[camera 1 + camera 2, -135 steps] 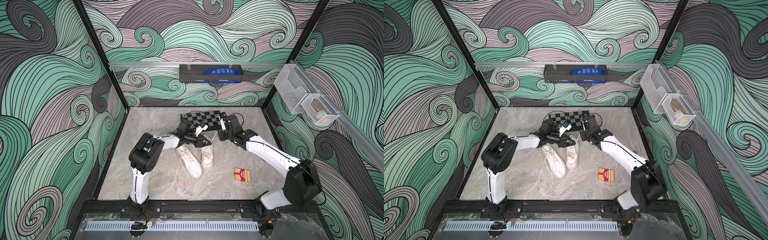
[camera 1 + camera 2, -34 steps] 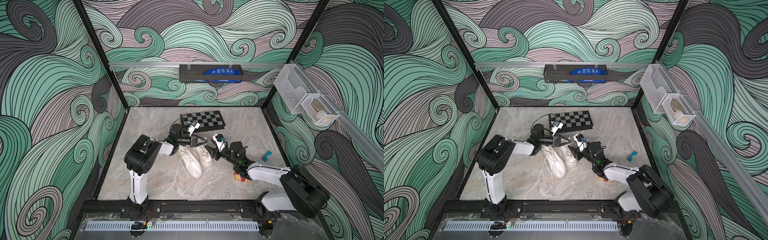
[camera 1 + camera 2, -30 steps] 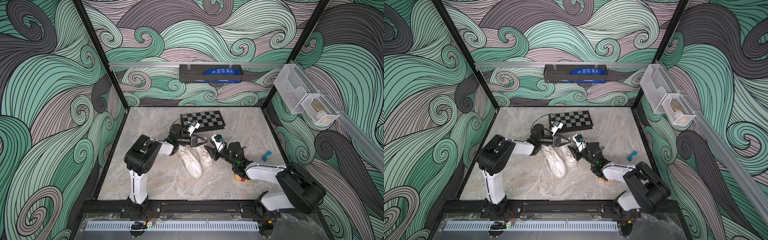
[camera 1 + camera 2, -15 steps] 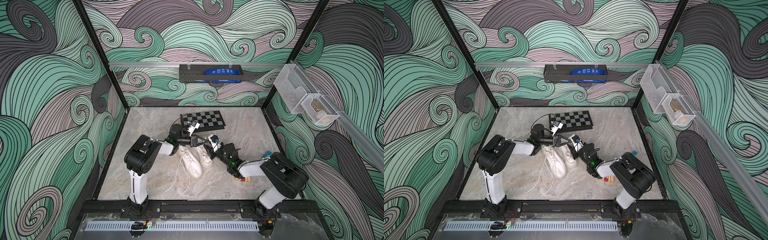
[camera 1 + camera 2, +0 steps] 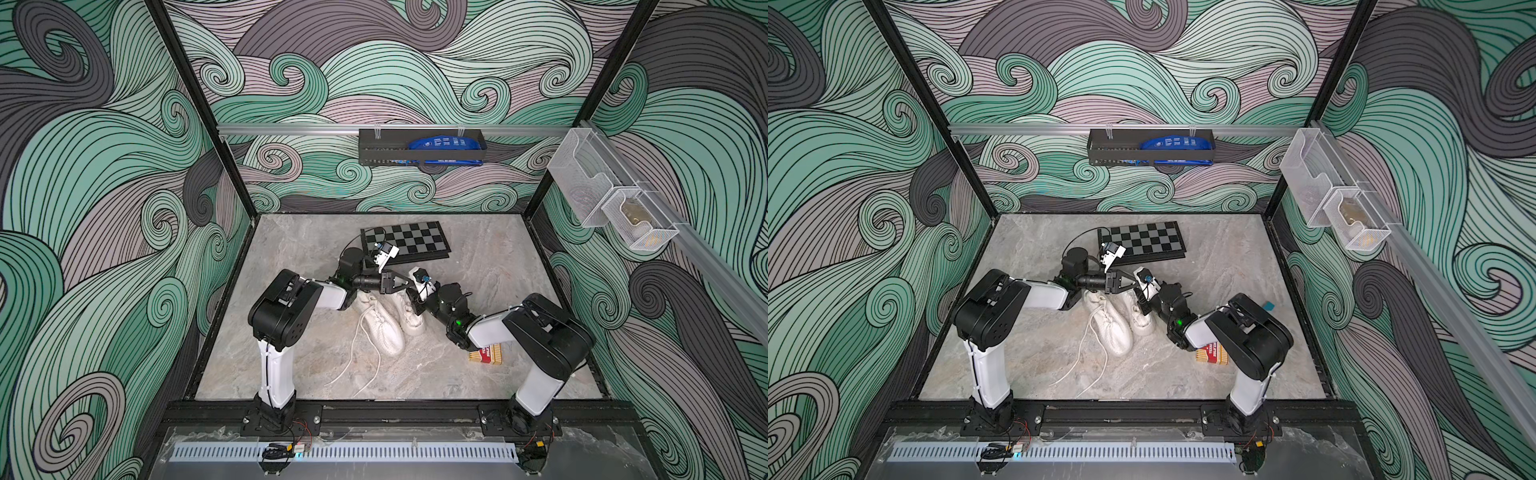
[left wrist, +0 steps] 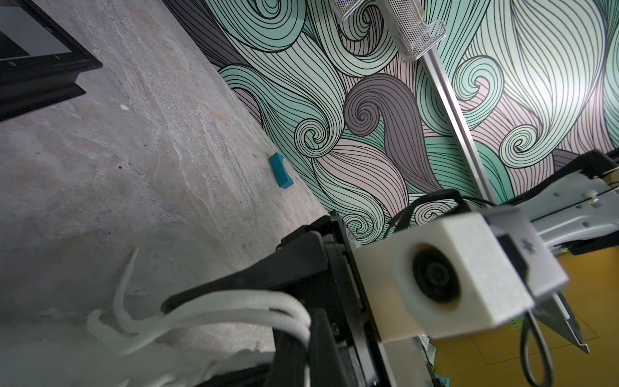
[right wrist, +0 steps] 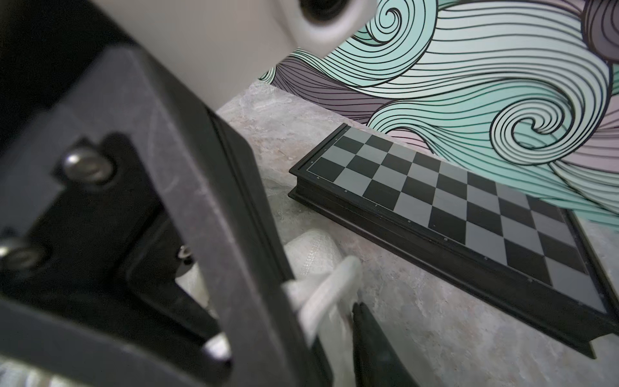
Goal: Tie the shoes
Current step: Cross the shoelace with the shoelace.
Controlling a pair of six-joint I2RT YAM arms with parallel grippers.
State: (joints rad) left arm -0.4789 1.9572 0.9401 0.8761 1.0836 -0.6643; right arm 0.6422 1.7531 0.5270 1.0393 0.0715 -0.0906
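Shoes [image 5: 382,328]: closed left tool [image 5: 409,284] pinches laces [image 6: 217,301]; right tool [image 5: 412,296] state unclear.

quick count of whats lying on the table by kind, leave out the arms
white shoes: 2
chessboard: 1
red and yellow box: 1
teal block: 1
total: 5
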